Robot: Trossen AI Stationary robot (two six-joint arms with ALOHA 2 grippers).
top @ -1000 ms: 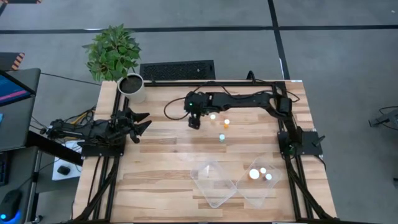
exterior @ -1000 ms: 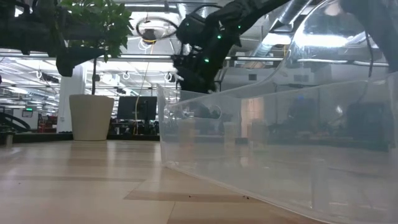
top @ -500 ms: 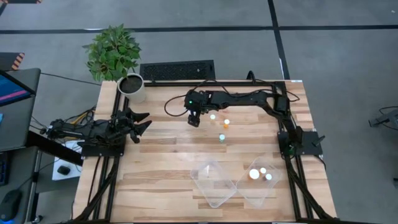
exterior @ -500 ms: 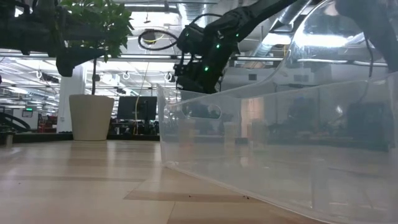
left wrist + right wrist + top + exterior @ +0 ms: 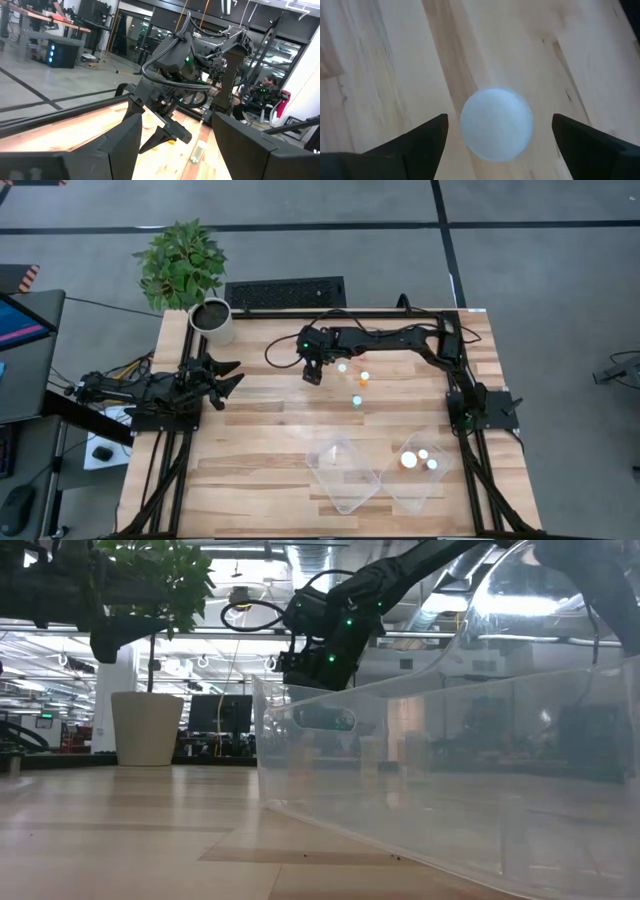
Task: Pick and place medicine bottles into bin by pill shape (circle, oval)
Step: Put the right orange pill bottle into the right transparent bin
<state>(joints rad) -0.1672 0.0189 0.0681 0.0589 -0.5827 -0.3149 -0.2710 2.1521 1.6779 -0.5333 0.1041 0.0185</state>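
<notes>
Lowered since a second ago, the right tool [image 5: 312, 373] hangs over the counter [image 5: 260, 430] — fingers spread wide, gripping nothing — with a white-capped medicine bottle [image 5: 496, 124] directly beneath, centred between them, apparently for a grasp. Left tool [image 5: 222, 380] waits, open, well apart.

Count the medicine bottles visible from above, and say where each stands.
6: three in the right-hand bin, three on the table at. The right gripper may hide another.

three bottles [image 5: 355, 382] mid-table | two bins [image 5: 345, 472] at near edge; right bin [image 5: 415, 475] holds three bottles
</notes>
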